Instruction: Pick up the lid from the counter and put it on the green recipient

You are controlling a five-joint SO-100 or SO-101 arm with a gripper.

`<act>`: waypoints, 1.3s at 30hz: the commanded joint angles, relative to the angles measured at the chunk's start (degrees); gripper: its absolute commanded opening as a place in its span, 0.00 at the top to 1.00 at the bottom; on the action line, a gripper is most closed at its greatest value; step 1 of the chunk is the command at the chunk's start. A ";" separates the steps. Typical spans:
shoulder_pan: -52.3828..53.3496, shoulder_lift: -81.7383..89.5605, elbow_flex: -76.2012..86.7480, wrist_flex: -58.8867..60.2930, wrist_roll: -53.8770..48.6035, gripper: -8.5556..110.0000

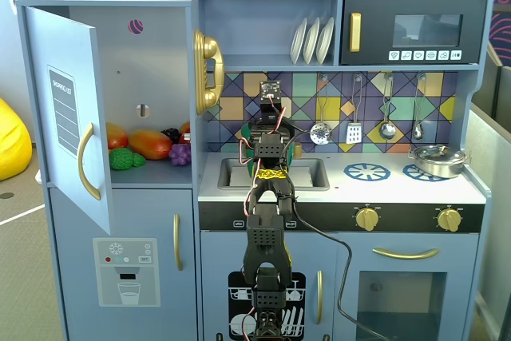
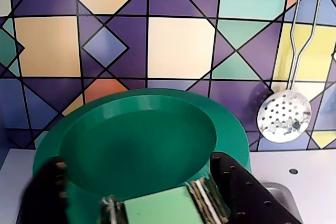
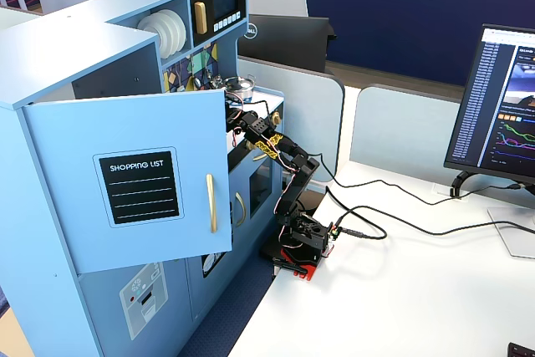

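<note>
My gripper [image 2: 157,206] is shut on the pale green knob of the lid [image 2: 136,145]. The lid is a round dark green disc; its hollow side faces the wrist camera and it is held up in front of the tiled backsplash. In a fixed view the gripper [image 1: 267,129] is above the counter by the sink, and small bits of green [image 1: 247,132] show beside the arm. I cannot make out the green pot; the arm covers that part of the counter. In the side fixed view the gripper [image 3: 238,119] reaches into the toy kitchen.
A shiny steel pot [image 1: 435,159] sits on the right burner, next to a blue burner ring [image 1: 367,171]. The sink [image 1: 307,173] is beside the arm. A skimmer [image 2: 283,115] hangs on the backsplash. The fridge door [image 1: 68,117] stands open, with toy food [image 1: 148,145] inside.
</note>
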 commanded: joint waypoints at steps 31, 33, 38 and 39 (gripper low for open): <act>5.36 63.11 64.51 36.12 -9.05 0.93; 4.57 63.46 69.61 34.28 -4.39 0.93; 2.29 65.30 79.37 33.93 2.11 0.93; 1.67 65.92 80.68 34.01 3.52 0.93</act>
